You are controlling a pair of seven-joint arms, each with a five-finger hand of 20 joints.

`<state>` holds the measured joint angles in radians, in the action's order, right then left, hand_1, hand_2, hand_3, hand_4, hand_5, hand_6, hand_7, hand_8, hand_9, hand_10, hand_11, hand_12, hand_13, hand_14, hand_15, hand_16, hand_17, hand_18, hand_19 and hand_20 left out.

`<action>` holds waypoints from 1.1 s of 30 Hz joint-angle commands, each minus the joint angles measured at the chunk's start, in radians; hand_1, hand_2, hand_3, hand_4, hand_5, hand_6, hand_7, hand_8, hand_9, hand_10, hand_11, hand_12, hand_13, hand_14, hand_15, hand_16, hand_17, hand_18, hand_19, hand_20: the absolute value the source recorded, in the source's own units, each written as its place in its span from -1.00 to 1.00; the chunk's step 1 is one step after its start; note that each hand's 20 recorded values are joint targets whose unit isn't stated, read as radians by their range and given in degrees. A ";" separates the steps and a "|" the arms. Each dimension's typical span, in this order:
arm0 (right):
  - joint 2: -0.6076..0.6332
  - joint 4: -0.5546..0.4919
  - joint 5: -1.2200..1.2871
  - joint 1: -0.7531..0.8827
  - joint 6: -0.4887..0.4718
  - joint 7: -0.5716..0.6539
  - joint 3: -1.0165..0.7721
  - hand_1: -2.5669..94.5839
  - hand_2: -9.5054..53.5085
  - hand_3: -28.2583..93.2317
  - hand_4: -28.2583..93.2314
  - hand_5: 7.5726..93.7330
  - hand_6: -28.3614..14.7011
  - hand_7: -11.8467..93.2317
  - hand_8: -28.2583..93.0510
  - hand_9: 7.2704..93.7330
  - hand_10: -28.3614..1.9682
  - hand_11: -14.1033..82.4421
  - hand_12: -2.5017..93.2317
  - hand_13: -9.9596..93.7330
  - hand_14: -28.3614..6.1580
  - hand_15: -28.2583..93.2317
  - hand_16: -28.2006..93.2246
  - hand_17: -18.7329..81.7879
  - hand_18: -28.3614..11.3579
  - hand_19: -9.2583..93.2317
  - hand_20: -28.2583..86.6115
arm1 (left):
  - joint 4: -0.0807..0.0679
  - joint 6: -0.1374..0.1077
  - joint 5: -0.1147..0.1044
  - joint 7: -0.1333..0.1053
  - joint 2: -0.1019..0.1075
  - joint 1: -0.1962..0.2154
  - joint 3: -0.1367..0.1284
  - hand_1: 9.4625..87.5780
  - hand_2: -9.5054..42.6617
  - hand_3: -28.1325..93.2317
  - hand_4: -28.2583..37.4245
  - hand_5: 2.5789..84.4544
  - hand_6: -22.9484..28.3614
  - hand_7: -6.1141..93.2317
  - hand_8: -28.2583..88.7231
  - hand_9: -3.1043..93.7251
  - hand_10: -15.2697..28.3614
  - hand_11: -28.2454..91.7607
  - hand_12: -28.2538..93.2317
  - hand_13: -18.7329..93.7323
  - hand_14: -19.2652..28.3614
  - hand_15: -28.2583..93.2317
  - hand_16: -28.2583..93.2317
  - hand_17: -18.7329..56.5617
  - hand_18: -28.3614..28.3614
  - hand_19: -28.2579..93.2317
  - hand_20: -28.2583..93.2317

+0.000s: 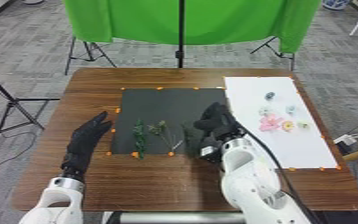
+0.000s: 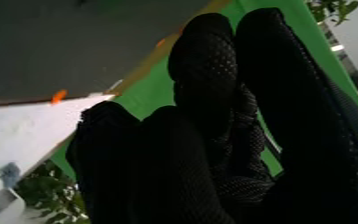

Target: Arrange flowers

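Observation:
My left hand (image 1: pixel 87 136) rests open over the table's left side, beside the black sheet (image 1: pixel 171 96). Over that sheet's right part is my right hand (image 1: pixel 217 123), its fingers curled closed. A leafy green sprig (image 1: pixel 140 136) and a branching stem (image 1: pixel 160 131) lie on the sheet between the hands. Close to the right hand's left side is another dark green sprig (image 1: pixel 189 136), partly hidden by it. On the white sheet (image 1: pixel 286 152) sit a pink flower (image 1: pixel 270 121), a yellow-centred one (image 1: pixel 287 125), a dark blue one (image 1: pixel 270 95) and several pale ones. In the right wrist view, my right hand (image 2: pixel 180 165) has its fingers closed.
Orange tape pieces mark the edges of both sheets on the brown table (image 1: pixel 100 82). Behind the table hangs a green cloth (image 1: pixel 140 22) on a black stand (image 1: pixel 181 52). Another stand (image 1: pixel 14 102) is on the floor at the left.

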<state>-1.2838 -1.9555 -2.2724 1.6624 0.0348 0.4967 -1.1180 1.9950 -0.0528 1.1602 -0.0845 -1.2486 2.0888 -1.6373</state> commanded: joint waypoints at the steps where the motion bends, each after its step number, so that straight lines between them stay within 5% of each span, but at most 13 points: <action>1: -0.030 0.010 -0.041 0.061 0.020 0.004 -0.019 0.24 -1.00 0.36 -0.40 0.68 0.09 -0.08 -0.12 0.84 0.11 0.44 -0.37 1.00 0.60 0.64 -0.05 0.89 0.02 1.00 0.68 | 0.002 0.012 -0.005 0.016 -0.006 0.019 -0.003 -0.69 -0.69 0.56 -0.93 -0.12 0.08 -0.80 -0.61 -0.07 0.29 -0.32 -0.35 -0.13 0.34 -0.40 -0.53 -0.37 0.35 -0.51 -0.27; 8: 0.016 -0.068 -0.025 0.076 -0.090 -0.073 -0.069 0.17 -1.00 0.39 -0.43 0.65 0.15 -0.10 -0.12 0.81 0.12 0.42 -0.36 0.99 0.57 0.61 -0.01 0.85 -0.01 1.00 0.67 | 0.002 0.015 -0.006 0.019 -0.003 0.016 -0.001 -0.69 -0.69 0.56 -0.93 -0.12 0.08 -0.80 -0.61 -0.07 0.28 -0.32 -0.35 -0.14 0.34 -0.40 -0.53 -0.38 0.35 -0.51 -0.27; 12: 0.048 -0.112 0.032 0.070 -0.189 -0.090 -0.069 -0.15 -0.64 0.51 -0.34 0.61 0.13 -0.45 -0.31 0.80 -0.01 0.35 -0.34 0.96 0.46 0.58 0.04 0.77 -0.14 1.00 0.70 | -0.002 0.024 -0.003 0.022 -0.003 0.009 0.003 -0.69 -0.69 0.56 -0.93 -0.12 0.08 -0.80 -0.61 -0.07 0.28 -0.32 -0.35 -0.14 0.34 -0.40 -0.53 -0.38 0.35 -0.51 -0.27; 16: 0.062 -0.116 0.043 0.070 -0.237 -0.096 -0.056 -0.29 -0.51 0.59 -0.27 0.58 0.15 -0.49 -0.45 0.81 -0.04 0.34 -0.33 0.96 0.41 0.58 0.04 0.77 -0.17 1.00 0.70 | -0.002 0.023 -0.003 0.026 -0.003 0.008 0.006 -0.69 -0.69 0.55 -0.93 -0.12 0.08 -0.80 -0.61 -0.07 0.29 -0.32 -0.35 -0.14 0.34 -0.40 -0.53 -0.38 0.35 -0.51 -0.27; 33: 0.091 -0.039 0.089 0.049 -0.299 -0.084 -0.046 -0.35 -0.46 0.64 -0.31 0.49 0.27 -0.48 -0.56 0.84 -0.04 0.32 -0.33 0.96 0.39 0.59 0.03 0.77 -0.20 1.00 0.70 | -0.003 0.020 -0.002 0.023 -0.010 0.010 0.006 -0.69 -0.68 0.55 -0.92 -0.12 0.08 -0.81 -0.61 -0.08 0.28 -0.33 -0.35 -0.15 0.34 -0.41 -0.53 -0.38 0.35 -0.51 -0.27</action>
<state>-1.2001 -2.0165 -2.1749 1.7174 -0.2462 0.4066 -1.1601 1.9956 -0.0402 1.1599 -0.0705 -1.2493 2.0907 -1.6357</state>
